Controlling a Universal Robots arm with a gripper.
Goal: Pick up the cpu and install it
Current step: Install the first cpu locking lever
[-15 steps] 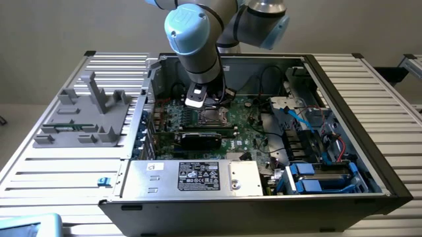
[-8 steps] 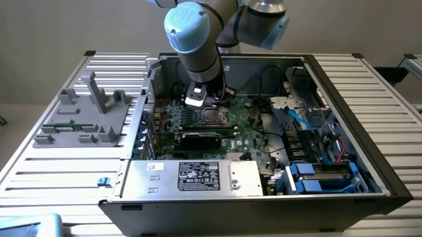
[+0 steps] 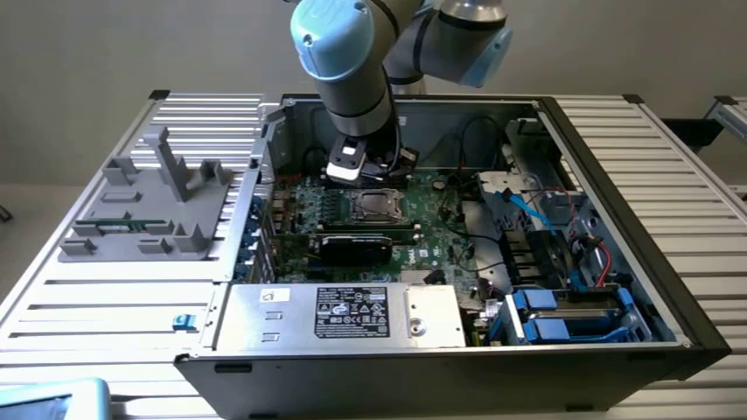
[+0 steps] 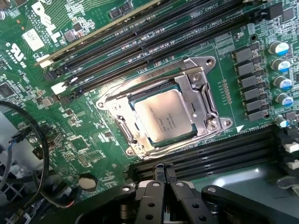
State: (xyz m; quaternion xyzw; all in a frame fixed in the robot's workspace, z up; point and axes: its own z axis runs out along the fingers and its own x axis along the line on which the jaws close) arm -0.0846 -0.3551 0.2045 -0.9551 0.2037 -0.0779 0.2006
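The cpu point(image 4: 166, 116) is a flat square chip with a silver-grey top. It lies in the metal-framed socket point(image 4: 205, 100) on the green motherboard. In the exterior view the cpu point(image 3: 373, 204) is in the middle of the open computer case. My gripper point(image 4: 163, 173) hovers just above the board beside the socket, apart from the chip. Its two black fingertips are pressed together with nothing between them. From the exterior view, the gripper point(image 3: 353, 173) hangs inside the case just behind the socket.
A black card on a green board point(image 3: 364, 242) stands just in front of the socket. A silver box with a white label point(image 3: 350, 313) fills the left and middle of the case front. Memory slots point(image 4: 140, 42), capacitors point(image 4: 280, 65), cables point(image 3: 513, 219) and blue drive bays point(image 3: 561, 315) surround it. A grey fixture point(image 3: 152, 206) sits outside, on the exterior view's left.
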